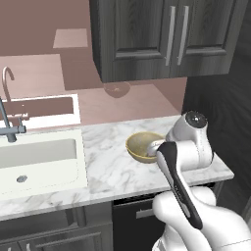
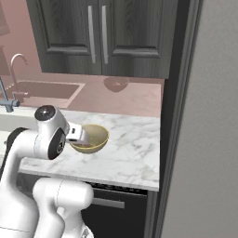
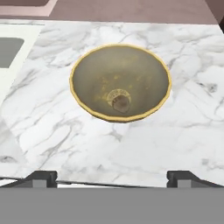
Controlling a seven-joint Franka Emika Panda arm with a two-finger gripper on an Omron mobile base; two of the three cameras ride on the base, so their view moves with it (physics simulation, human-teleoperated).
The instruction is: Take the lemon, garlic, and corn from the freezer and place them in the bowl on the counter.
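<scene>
We hold our gripper (image 3: 111, 177) above the bowl (image 3: 120, 83) on the counter (image 3: 183, 131), its 2 tips spread wide and empty, likely because something small and round already rests at the bowl's bottom, though we cannot tell what.

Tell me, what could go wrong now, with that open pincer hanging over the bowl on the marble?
1. The open pincer holds nothing, and the bowl has something small and round in it, so the filling may have begun.
2. The bowl sits close under the hand; a careless swing might knock it across the counter.
3. The freezer stands right beside the counter's end, so turning toward it could graze the front.
</scene>
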